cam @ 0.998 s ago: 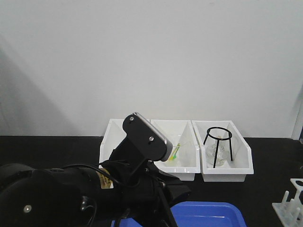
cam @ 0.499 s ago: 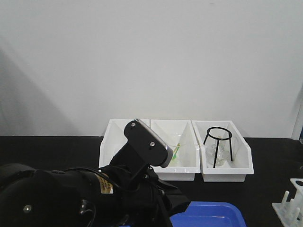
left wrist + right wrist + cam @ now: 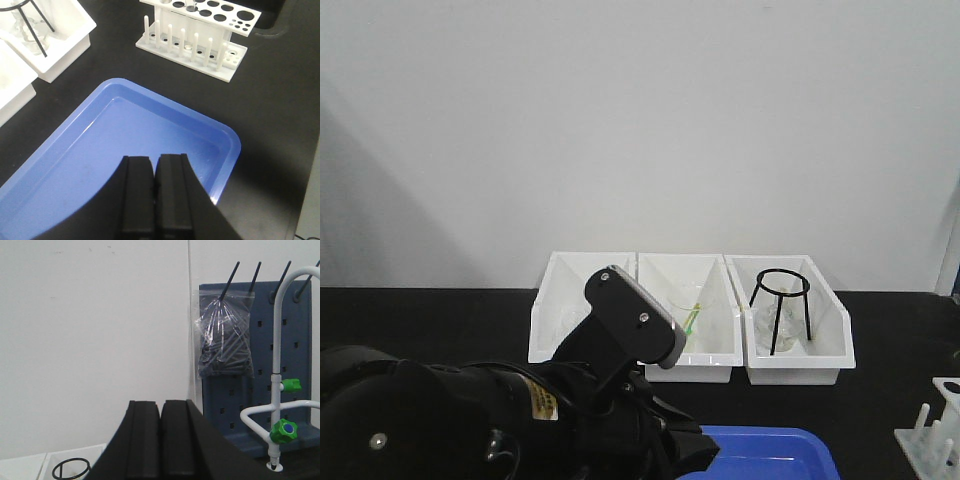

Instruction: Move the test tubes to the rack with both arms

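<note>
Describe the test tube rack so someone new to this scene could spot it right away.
Start from the blue tray in the left wrist view. Just past its far corner, on the black tabletop, stands the rack. Unlike the plain white open bins nearby, it has round holes in its top plate and a row of upright pegs.

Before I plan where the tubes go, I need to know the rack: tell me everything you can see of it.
The rack is a small white plastic stand on the black tabletop, beyond the far corner of the blue tray and apart from it. Its raised top plate has rows of large round holes and a cluster of small ones at one end. A row of upright pegs stands along the lower base on the tray side. It sits upright. At least one clear tube seems to stand in it; nothing else touches it.
</note>
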Motion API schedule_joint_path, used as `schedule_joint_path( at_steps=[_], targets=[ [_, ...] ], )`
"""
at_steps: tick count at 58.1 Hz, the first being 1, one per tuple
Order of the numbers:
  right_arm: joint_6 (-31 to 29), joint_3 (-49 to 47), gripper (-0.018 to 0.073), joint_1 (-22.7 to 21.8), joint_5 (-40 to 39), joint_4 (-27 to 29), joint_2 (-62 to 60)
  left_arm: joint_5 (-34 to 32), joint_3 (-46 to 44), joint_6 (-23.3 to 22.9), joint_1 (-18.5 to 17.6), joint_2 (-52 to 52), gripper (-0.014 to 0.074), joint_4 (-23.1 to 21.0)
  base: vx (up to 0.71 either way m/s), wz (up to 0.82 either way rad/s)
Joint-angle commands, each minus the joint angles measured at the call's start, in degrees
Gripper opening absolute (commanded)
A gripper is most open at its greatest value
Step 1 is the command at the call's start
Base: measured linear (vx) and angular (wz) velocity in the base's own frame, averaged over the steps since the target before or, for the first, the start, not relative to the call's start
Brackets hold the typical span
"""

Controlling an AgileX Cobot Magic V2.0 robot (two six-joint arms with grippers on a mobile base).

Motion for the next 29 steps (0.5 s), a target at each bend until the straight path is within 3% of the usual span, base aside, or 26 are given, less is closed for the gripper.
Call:
schedule_joint_path(
  at_steps=[1,6,29],
  targets=[
    [5.71,-1.66,-0.0008,-0.19,-1.92,-5.5,-0.13,-2.5,-1.79,-0.51,-0.03,-1.97,-0.0002,-0.96,0.0,0.0],
    [9.36,-1.66,-0.0007,-0.19,-1.96,-5.59,-0.54,-2.43,-1.79,-0.51,-0.03,-1.97,-0.0002,-0.96,0.0,0.0],
    [9.44,-1.66,-0.0007,-0.26,-1.91,-7.2,-0.54,-2.37,-1.79,-0.51,-0.03,-1.97,-0.0002,-0.96,0.0,0.0]
  ],
)
